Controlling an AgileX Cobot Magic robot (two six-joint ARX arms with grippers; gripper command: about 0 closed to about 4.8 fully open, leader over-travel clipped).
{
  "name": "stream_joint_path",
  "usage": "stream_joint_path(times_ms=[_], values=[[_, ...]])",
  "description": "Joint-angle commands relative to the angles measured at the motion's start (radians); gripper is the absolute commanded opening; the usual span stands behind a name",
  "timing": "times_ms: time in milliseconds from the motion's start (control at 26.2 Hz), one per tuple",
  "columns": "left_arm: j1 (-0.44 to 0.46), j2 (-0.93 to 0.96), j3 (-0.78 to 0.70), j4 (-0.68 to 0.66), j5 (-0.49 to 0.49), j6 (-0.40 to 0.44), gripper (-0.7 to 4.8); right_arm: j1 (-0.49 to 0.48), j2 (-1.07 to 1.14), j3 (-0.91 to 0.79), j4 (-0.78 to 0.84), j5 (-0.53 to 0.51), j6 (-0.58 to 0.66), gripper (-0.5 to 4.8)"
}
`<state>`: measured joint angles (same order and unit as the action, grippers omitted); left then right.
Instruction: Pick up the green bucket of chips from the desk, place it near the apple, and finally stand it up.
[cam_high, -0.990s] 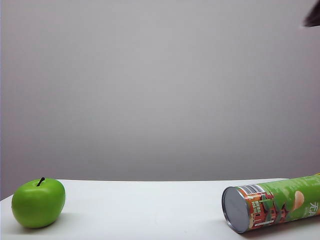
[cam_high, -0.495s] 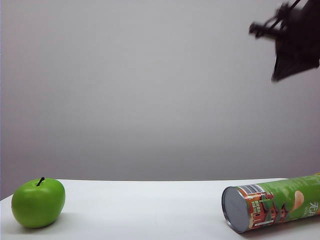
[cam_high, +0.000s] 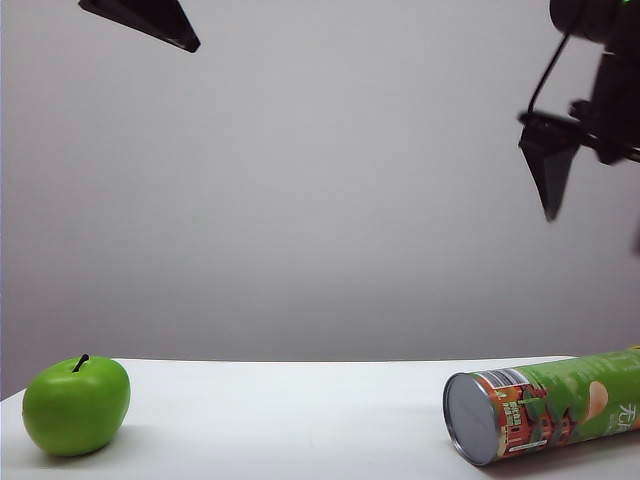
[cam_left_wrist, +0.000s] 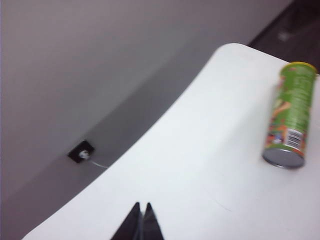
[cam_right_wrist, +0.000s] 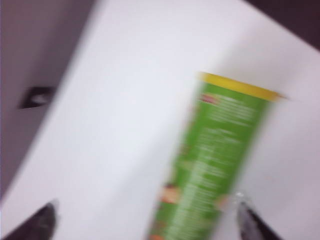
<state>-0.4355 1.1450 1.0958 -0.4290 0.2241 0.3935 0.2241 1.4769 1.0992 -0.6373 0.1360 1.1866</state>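
Chips first: the green bucket of chips (cam_high: 555, 412) lies on its side at the right of the desk (cam_high: 300, 415), a smooth printed cylinder, its dull silver base toward the apple (cam_high: 76, 405) and its yellow lid running off the right edge. I see red-orange building artwork near the base. That glossy round apple sits well apart at far left, with bare white tabletop between them. My right gripper (cam_right_wrist: 147, 217) hangs above the can, fingers spread wide and holding nothing. My left gripper (cam_left_wrist: 141, 215) is high at upper left, tips pressed together.
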Motion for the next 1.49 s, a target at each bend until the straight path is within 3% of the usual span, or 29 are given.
stream_joint_path(times_ms=[38, 381, 762, 1029, 1181, 1486], values=[[-0.001, -0.005, 0.004, 0.020, 0.000, 0.007, -0.05, 0.000, -0.008, 0.004, -0.074, 0.019, 0.018, 4.79], [-0.002, -0.005, 0.004, 0.019, 0.008, -0.008, -0.05, 0.000, 0.040, 0.002, 0.015, 0.019, 0.014, 4.79], [-0.002, -0.005, 0.004, 0.018, 0.007, -0.008, -0.05, -0.052, 0.148, -0.001, -0.009, -0.037, 0.008, 4.79], [-0.002, -0.004, 0.004, 0.024, 0.007, -0.008, -0.05, -0.137, 0.248, -0.004, 0.061, -0.141, -0.019, 4.79], [-0.002, -0.004, 0.004, 0.027, 0.004, -0.008, -0.05, -0.140, 0.297, -0.004, 0.142, -0.165, -0.020, 4.79], [-0.002, -0.003, 0.004, 0.027, 0.004, -0.008, -0.05, -0.137, 0.397, -0.004, 0.122, -0.196, -0.042, 4.79]])
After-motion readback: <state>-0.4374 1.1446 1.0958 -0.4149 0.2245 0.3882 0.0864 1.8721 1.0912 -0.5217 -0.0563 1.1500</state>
